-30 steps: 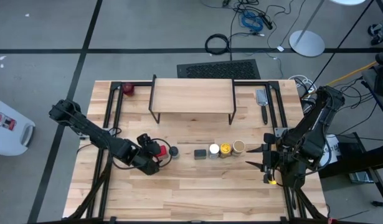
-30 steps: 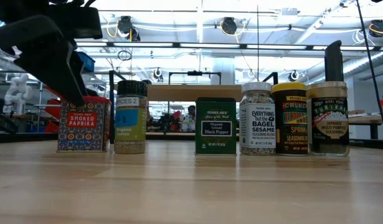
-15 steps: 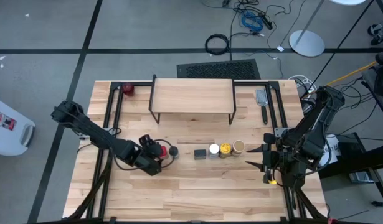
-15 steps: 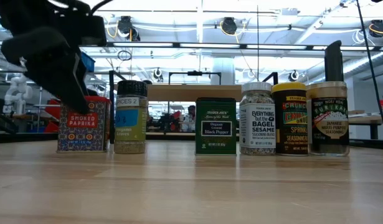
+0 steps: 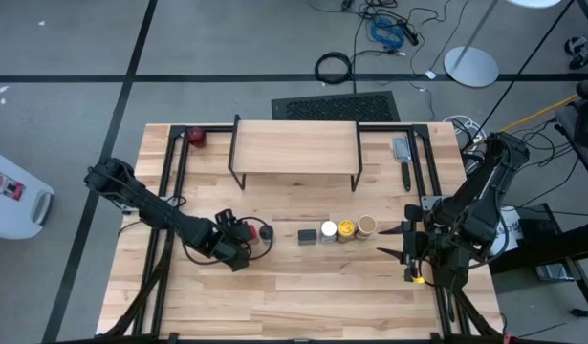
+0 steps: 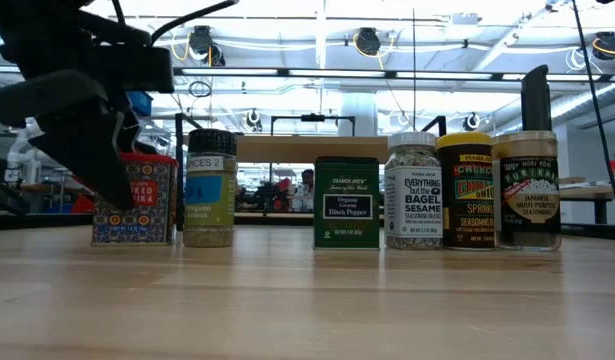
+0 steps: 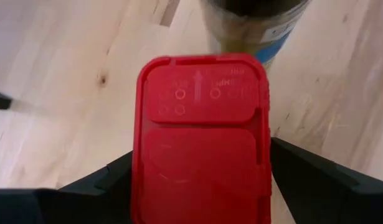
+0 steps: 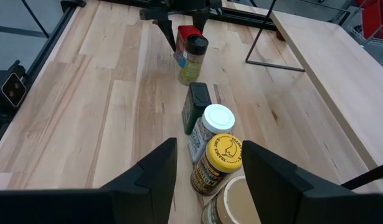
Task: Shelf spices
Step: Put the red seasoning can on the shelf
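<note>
Six spices stand in a row mid-table: a red square tin (image 5: 246, 229), a dark-capped jar (image 5: 266, 230), a dark green tin (image 5: 307, 234), then white-capped (image 5: 328, 230), yellow-topped (image 5: 346, 229) and tan-topped (image 5: 366, 225) jars. The shelf (image 5: 295, 148), a light plank on thin black legs, stands behind them toward the far edge with nothing on it. My left gripper (image 5: 238, 233) is down over the red tin (image 7: 200, 143), still open around it. At the table's right, my right gripper (image 5: 408, 244) hangs open above the table, its fingers pointing along the row (image 8: 207, 180). My left gripper has the red tin between its two open fingers, one on each of two opposite sides (image 7: 136, 180) just below the lid. The fingers (image 6: 102, 160) slant down from above and from the table's left. The tin stands upright with its base on the table (image 6: 132, 238).
A small dark-red round object (image 5: 197, 136) lies at the far left corner beside the shelf. A grey-headed tool with a dark handle (image 5: 402, 153) lies at the far right. Black frame rails (image 5: 167, 172) run along both sides of the table. Bare wood lies in front of the row.
My left gripper has sunk lower over the red tin and shifted slightly toward the table's right; its near finger now covers more of the tin's label. The tin stays standing in place.
</note>
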